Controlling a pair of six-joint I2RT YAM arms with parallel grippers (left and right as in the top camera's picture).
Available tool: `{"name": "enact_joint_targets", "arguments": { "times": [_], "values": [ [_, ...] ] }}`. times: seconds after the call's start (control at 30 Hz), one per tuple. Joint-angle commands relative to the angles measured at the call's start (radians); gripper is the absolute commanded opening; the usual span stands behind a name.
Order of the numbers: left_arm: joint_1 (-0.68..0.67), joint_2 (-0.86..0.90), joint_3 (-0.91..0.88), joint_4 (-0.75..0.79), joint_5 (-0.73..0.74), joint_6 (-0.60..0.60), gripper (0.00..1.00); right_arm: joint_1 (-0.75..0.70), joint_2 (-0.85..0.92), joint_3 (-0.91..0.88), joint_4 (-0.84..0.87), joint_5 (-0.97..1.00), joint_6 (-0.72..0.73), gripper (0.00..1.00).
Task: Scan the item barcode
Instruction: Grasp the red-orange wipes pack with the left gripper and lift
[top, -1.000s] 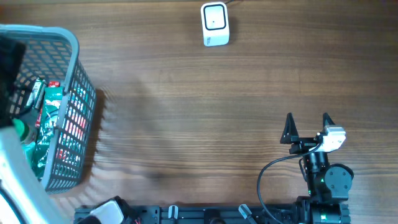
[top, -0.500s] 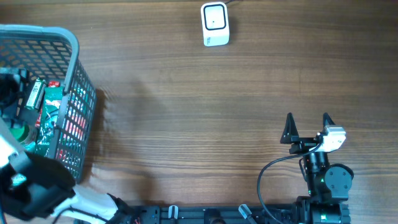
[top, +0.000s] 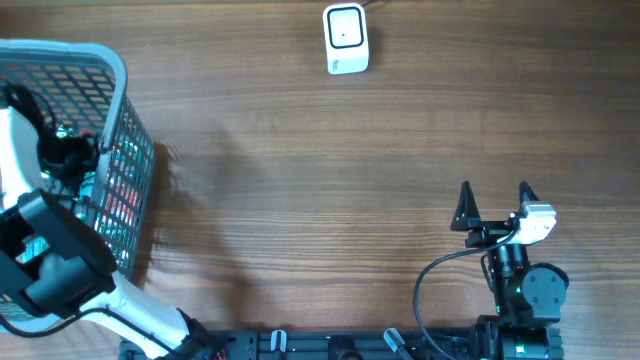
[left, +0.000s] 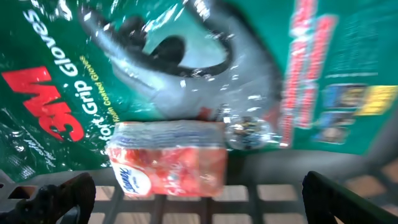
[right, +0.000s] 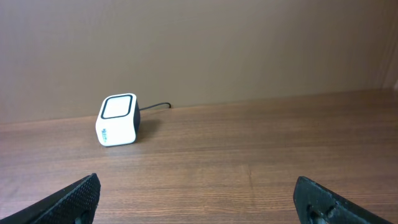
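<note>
In the overhead view my left gripper (top: 66, 152) reaches down into the grey mesh basket (top: 122, 82) at the left edge. In the left wrist view the left gripper (left: 202, 200) is open, its jaws wide apart just over the basket floor. A red tissue pack (left: 168, 160) lies just ahead of it, resting against a green 3M gloves package (left: 68, 93). The white barcode scanner (top: 346, 38) stands at the table's far edge and also shows in the right wrist view (right: 118, 119). My right gripper (top: 495, 206) is open and holds nothing, low at the front right.
The green gloves package (left: 339, 81) extends to the right inside the basket. The basket's mesh wall (top: 130, 190) stands between the items and the wooden table (top: 330, 190). The scanner's cable (right: 155, 106) runs off behind it.
My left arm has swung in from the left edge and lowered its gripper into the basket over the items. The right arm has not moved.
</note>
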Motion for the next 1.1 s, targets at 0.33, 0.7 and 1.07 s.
{"name": "enact_joint_targets", "arguments": {
  "times": [0.33, 0.7, 1.07],
  "values": [
    [-0.001, 0.006, -0.222, 0.122, -0.043, 0.013, 0.98, 0.006, -0.006, -0.002, 0.002, 0.014, 0.018, 1.0],
    [0.0, -0.03, -0.124, 0.064, -0.061, 0.145, 0.59, 0.006, -0.006, -0.002, 0.002, 0.014, 0.018, 1.0],
    [-0.001, -0.038, 0.105, -0.11, -0.06, 0.149, 0.6, 0.006, -0.006, -0.002, 0.002, 0.014, 0.018, 1.0]
  ]
}}
